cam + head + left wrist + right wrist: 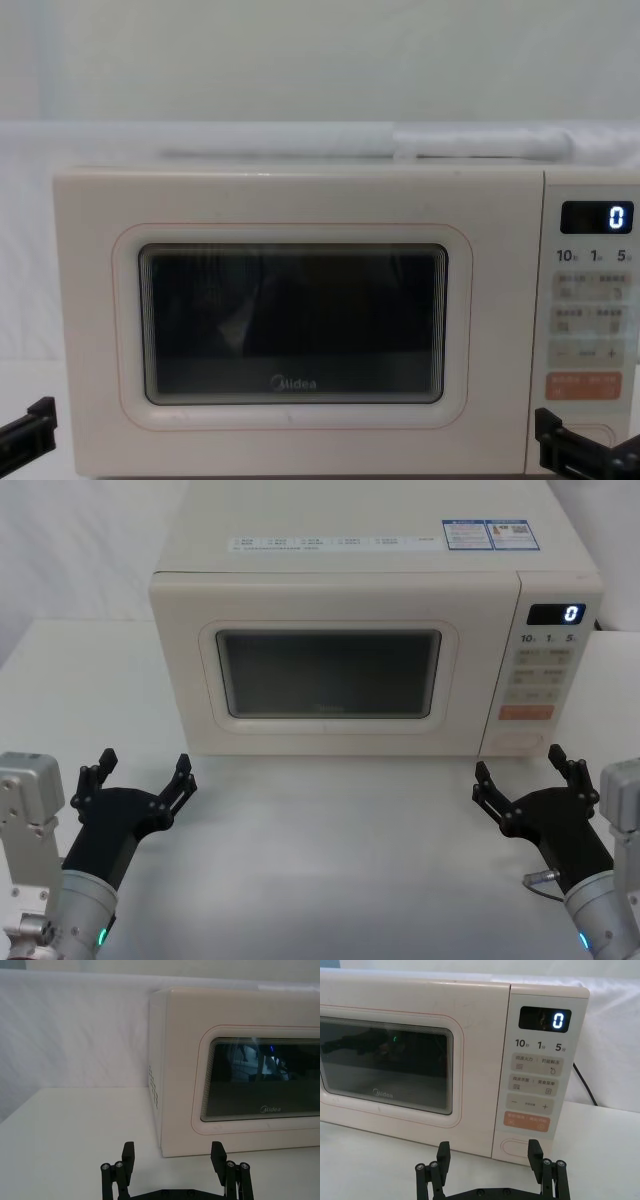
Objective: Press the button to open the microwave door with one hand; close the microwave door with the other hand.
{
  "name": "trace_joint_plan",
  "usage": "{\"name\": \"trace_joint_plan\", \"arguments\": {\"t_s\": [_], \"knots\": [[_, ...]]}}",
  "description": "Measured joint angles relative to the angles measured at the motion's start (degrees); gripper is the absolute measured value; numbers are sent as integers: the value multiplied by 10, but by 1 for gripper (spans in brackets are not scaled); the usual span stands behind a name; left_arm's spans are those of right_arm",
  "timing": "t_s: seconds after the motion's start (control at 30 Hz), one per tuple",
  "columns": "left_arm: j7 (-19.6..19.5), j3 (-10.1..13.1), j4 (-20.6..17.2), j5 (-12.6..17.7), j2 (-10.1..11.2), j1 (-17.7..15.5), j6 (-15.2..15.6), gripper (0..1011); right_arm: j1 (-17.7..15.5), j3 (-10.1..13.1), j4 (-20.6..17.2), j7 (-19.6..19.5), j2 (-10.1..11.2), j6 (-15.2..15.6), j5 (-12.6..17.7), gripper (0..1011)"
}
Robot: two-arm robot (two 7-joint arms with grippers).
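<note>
On the white table (330, 840), a cream microwave (360, 540) occupies the centre, facing the robot. Its microwave door (190, 660) is fully closed, flush with the casing; the dark window (328, 673) carries the Midea logo (383, 1094). Right of the door, the control panel (540, 1075) shows a lit "0" on the display (557, 613). The button (516, 1147) sits at the bottom of this panel, below the orange key (527, 1122). A black cable (585, 1085) runs behind the right side. The left gripper (145, 775) hovers before the door's lower left corner, fingers spread wide, empty. The right gripper (520, 770) hovers just before the button, equally wide, touching nothing.
</note>
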Motion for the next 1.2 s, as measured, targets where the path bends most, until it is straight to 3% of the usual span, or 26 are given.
{"name": "trace_joint_plan", "arguments": {"t_s": [0.53,0.87,1.2], "knots": [[0,0,0,0,0,0,0,1001,0,0,0,0,0,0,0,993],[0,0,0,0,0,0,0,1001,0,0,0,0,0,0,0,768],[0,0,0,0,0,0,0,1001,0,0,0,0,0,0,0,426]]}}
